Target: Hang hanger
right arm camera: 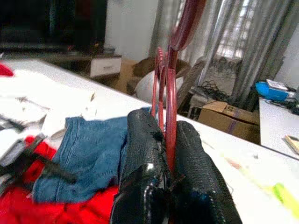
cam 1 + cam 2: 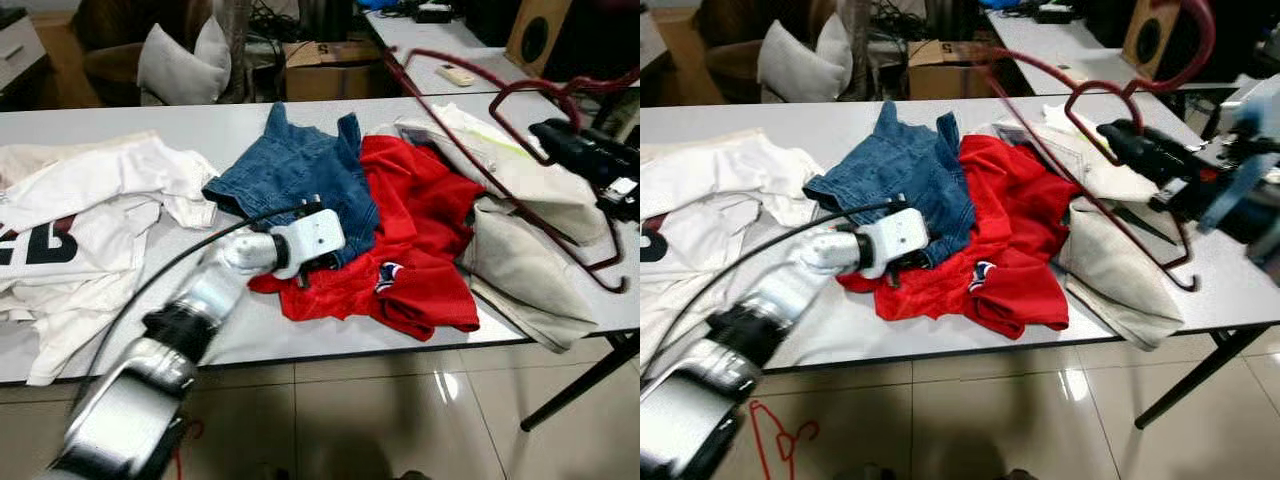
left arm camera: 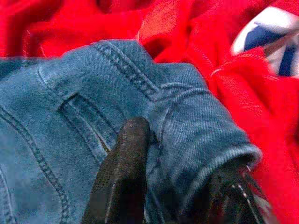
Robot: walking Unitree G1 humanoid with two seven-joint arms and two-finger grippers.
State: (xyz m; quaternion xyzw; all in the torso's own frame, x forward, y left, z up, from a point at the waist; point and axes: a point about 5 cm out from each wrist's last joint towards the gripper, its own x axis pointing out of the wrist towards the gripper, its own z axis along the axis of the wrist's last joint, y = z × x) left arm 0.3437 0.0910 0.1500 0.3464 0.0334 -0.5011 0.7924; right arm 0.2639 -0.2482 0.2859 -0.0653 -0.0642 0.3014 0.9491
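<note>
Right pincer clamped on dark red hanger, raised over surface right side. Left pincer pinching denim garment hem, leftward of hanger.

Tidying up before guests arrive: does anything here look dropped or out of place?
Yes. A red hanger lies on the tiled floor beneath the table, while clothes sit heaped on top, as if it fell.

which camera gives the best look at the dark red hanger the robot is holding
The left eye view: the hanger shows almost whole, held over the table by the right gripper. The right eye view cuts off its hook; the right wrist view shows only wire between shut fingers.
</note>
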